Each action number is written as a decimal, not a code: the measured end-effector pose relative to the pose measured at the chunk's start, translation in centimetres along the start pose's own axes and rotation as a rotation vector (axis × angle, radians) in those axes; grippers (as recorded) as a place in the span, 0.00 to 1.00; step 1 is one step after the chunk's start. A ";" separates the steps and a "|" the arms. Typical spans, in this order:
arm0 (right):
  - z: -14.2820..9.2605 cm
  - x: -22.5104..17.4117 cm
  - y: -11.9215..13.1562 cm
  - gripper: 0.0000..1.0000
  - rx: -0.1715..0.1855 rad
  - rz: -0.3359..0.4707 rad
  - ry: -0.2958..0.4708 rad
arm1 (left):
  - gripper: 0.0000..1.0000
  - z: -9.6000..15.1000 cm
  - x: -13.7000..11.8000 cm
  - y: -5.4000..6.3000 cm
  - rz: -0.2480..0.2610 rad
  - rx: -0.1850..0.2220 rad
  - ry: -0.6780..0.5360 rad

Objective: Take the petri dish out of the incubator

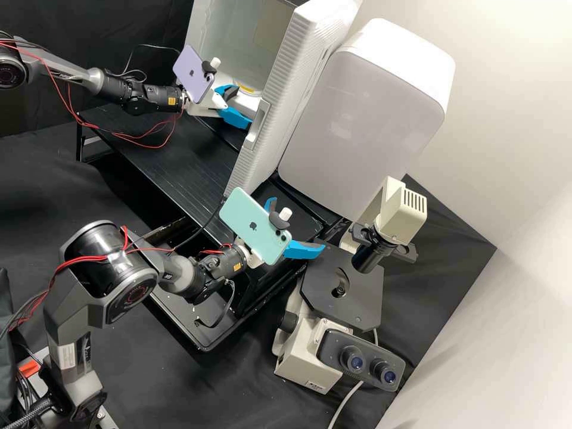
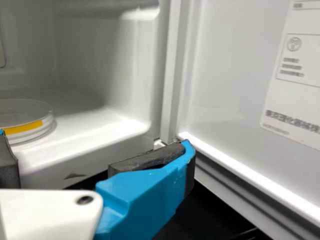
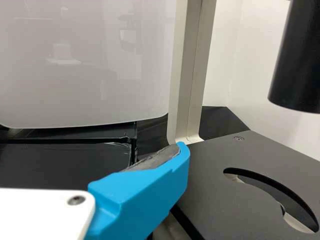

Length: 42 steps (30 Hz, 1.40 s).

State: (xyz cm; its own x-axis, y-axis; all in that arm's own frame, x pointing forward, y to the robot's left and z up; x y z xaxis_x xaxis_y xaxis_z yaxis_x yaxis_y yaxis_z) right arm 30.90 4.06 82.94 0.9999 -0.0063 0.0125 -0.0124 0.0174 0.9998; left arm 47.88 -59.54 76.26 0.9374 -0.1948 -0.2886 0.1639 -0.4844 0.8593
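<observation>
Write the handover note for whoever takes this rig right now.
Left gripper: open, empty, at the mouth of the incubator.
Right gripper: open, empty, by the microscope stage.
Petri dish: on the shelf inside the incubator, untouched.
Done: incubator door stands open.
Left: reach in, grip the dish, bring it out.

High camera overlooks the bench (image 1: 179, 170) from afar, sharing the incubator (image 2: 100, 65) with the close left wrist camera, the microscope stage (image 3: 235, 170) with the right.
</observation>
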 end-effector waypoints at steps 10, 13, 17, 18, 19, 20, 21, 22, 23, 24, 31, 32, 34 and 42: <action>0.0 0.0 0.0 1.00 0.000 0.000 0.000 | 1.00 -2.9 -0.8 0.5 0.020 0.016 0.118; 0.0 0.0 0.0 1.00 0.000 0.000 0.000 | 1.00 -3.5 -1.3 0.4 0.027 0.048 0.154; 0.0 0.0 0.0 1.00 0.000 0.000 0.000 | 1.00 -4.1 -1.7 0.5 0.036 0.053 0.184; 0.0 0.0 0.0 1.00 0.000 0.000 0.000 | 1.00 -4.1 -1.7 0.6 0.037 0.052 0.187; 0.0 0.0 0.0 1.00 0.000 0.000 0.000 | 1.00 -4.2 -1.7 0.6 0.037 0.051 0.189; 0.0 0.0 0.0 1.00 0.000 0.000 0.000 | 1.00 -4.2 -1.7 0.6 0.038 0.046 0.191; 0.0 0.0 0.0 1.00 0.000 0.000 0.000 | 1.00 -4.2 -1.7 0.7 0.041 0.042 0.192; 0.0 0.0 0.0 1.00 0.000 0.000 0.000 | 1.00 -4.2 -1.7 0.8 0.045 0.040 0.191; 0.0 0.0 0.0 1.00 0.000 0.000 0.000 | 1.00 -4.2 -1.6 0.9 0.044 0.039 0.192; 0.0 0.0 0.0 1.00 0.000 0.000 0.000 | 1.00 -4.2 -1.5 1.0 0.049 0.037 0.193; 0.0 0.0 0.0 1.00 0.000 0.000 0.000 | 1.00 -3.9 -1.4 1.3 0.054 0.006 0.198; 0.0 0.0 0.0 1.00 0.000 0.000 0.000 | 1.00 -3.9 -1.4 1.3 0.054 0.003 0.199; 0.0 0.0 0.0 1.00 0.000 0.000 0.000 | 1.00 -3.8 -1.3 1.5 0.057 -0.002 0.199; 0.0 0.0 0.0 1.00 0.000 0.000 0.000 | 1.00 -3.6 -0.9 2.9 0.072 -0.044 0.215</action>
State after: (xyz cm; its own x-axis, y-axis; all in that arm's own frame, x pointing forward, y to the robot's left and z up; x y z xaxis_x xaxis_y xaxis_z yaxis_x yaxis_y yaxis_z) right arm 30.90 4.06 82.94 0.9999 -0.0063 0.0125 -0.0124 0.0174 0.9998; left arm 48.65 -57.73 80.50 0.9904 -0.0391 -0.1329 0.1027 -0.4376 0.8933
